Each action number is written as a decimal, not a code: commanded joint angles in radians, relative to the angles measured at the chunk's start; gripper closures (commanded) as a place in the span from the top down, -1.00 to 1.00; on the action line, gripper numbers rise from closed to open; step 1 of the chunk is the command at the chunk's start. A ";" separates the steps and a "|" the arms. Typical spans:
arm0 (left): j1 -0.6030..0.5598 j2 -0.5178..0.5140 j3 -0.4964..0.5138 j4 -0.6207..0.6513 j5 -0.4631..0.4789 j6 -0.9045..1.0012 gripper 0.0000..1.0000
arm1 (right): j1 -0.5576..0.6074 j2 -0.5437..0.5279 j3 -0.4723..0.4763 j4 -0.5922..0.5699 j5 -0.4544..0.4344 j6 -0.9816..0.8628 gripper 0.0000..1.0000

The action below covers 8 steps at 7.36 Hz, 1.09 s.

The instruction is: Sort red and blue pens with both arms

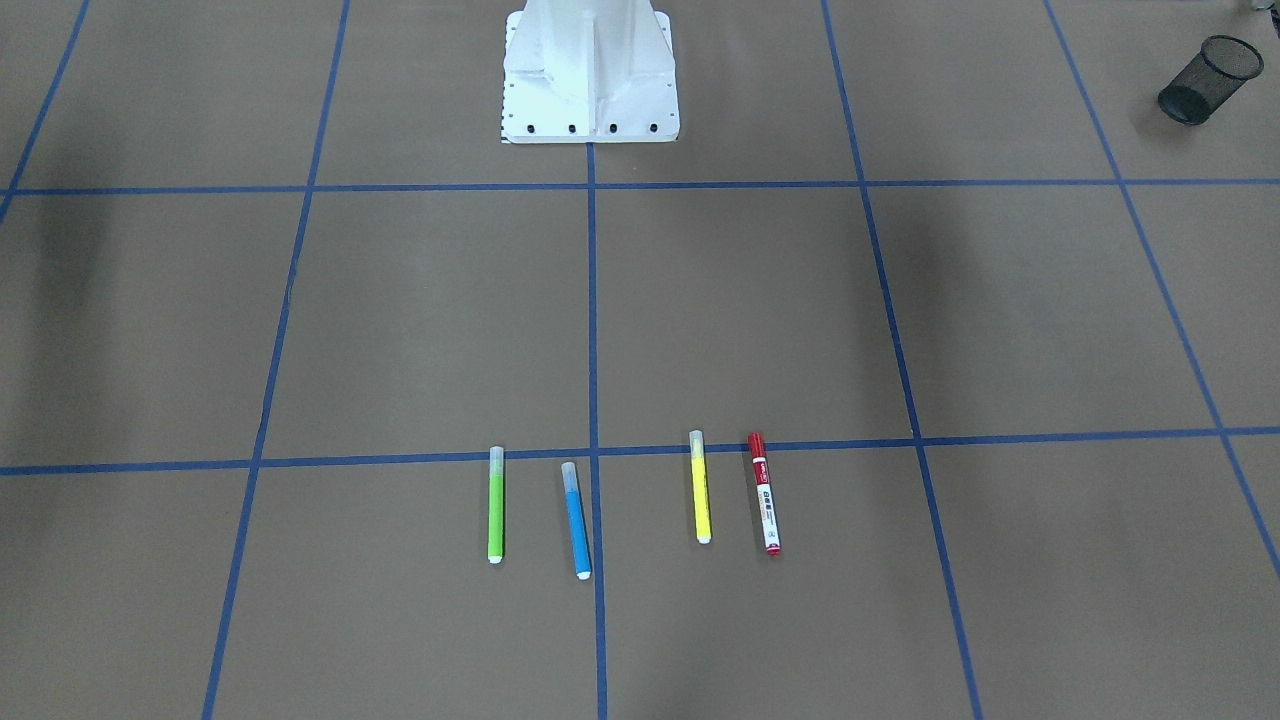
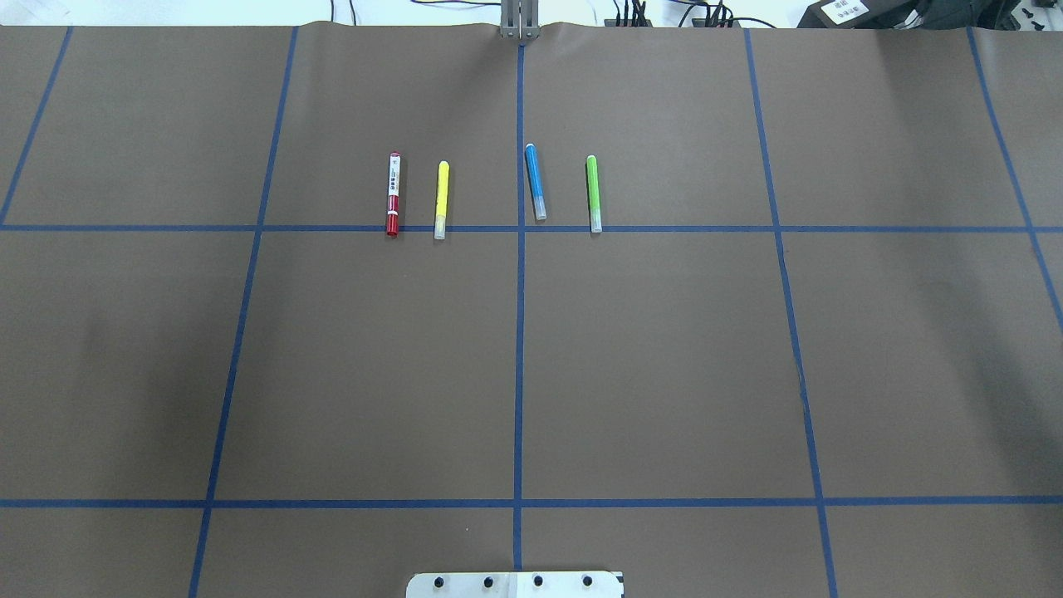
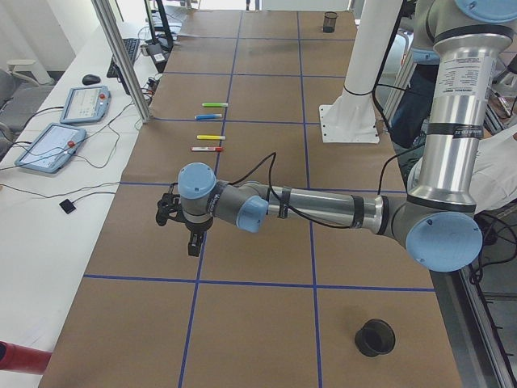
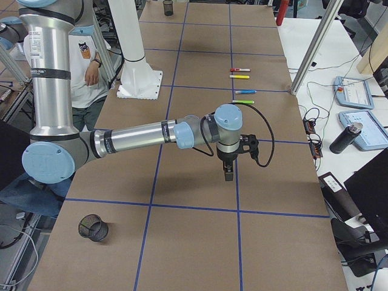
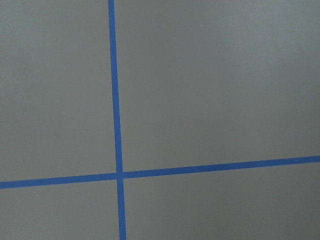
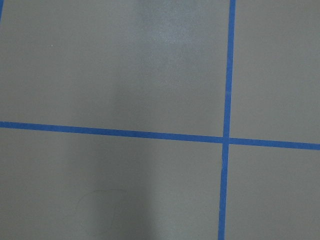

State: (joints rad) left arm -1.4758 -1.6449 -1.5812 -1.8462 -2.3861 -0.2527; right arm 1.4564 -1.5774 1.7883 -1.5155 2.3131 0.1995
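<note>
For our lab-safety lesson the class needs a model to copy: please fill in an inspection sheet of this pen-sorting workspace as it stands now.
Surface: brown paper with a blue tape grid, lying flat.
Job's things: red pen and blue pen lie in one row, apart.
Clutter: yellow pen between them, green pen beyond the blue; left-end cup, right-end cup.
Grippers: left gripper and right gripper hover over bare paper; open or shut cannot be told.
Cables: left arm's cable and right arm's cable loop at the wrists.
Surroundings: tablets and a bottle on side benches; a person behind the robot.
</note>
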 commanded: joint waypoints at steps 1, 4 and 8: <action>0.002 0.007 -0.003 -0.013 -0.002 0.010 1.00 | -0.001 0.000 0.002 0.000 0.000 0.000 1.00; 0.002 0.036 -0.002 -0.010 0.004 0.012 1.00 | -0.001 -0.001 0.000 0.000 0.000 0.000 1.00; 0.006 0.121 -0.077 -0.001 0.016 0.132 1.00 | 0.015 -0.041 0.057 0.001 0.003 0.012 1.00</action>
State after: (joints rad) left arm -1.4754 -1.5528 -1.6502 -1.8452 -2.3718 -0.1304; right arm 1.4682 -1.6001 1.8176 -1.5146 2.3189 0.2039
